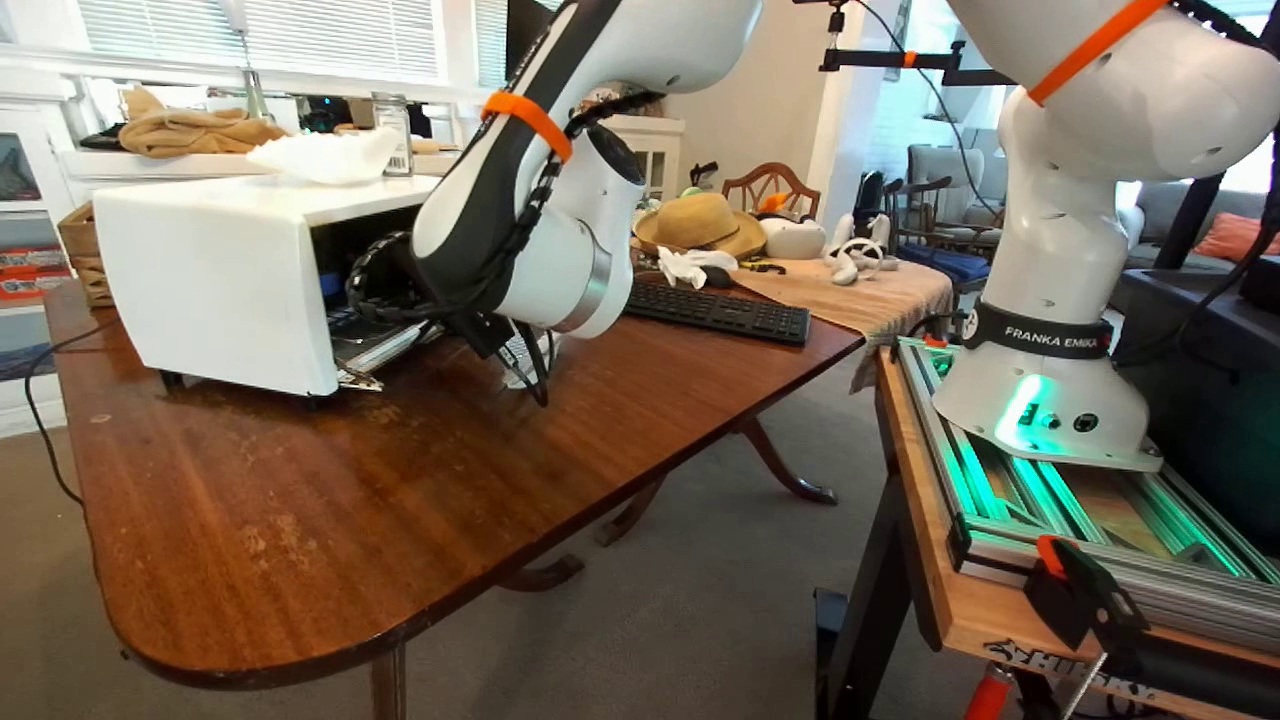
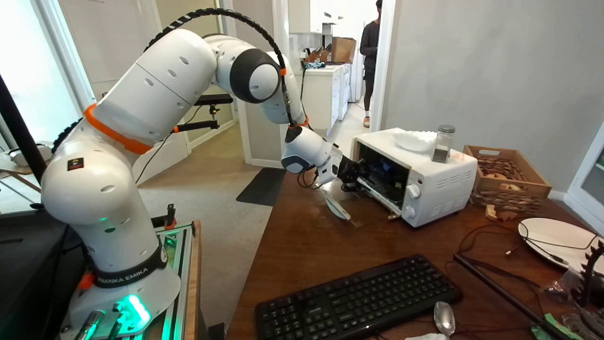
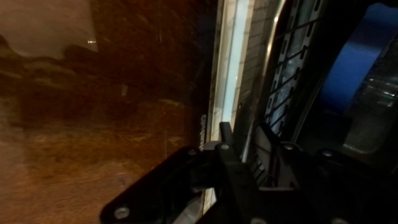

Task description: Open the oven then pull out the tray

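arm base (image 1: 1055,392) reads "franka emika", bench (image 1: 985,610) "husky"; gripper (image 3: 244,128) jaws stand apart at the oven (image 1: 212,290).

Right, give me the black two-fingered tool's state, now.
Tool: partly open, a thin shiny metal rod showing in the gap, gripped.

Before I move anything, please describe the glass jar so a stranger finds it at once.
On the table, find the white oven. The glass jar stands on its top. Unlike the white dish beside it, it is clear, with a grey lid.
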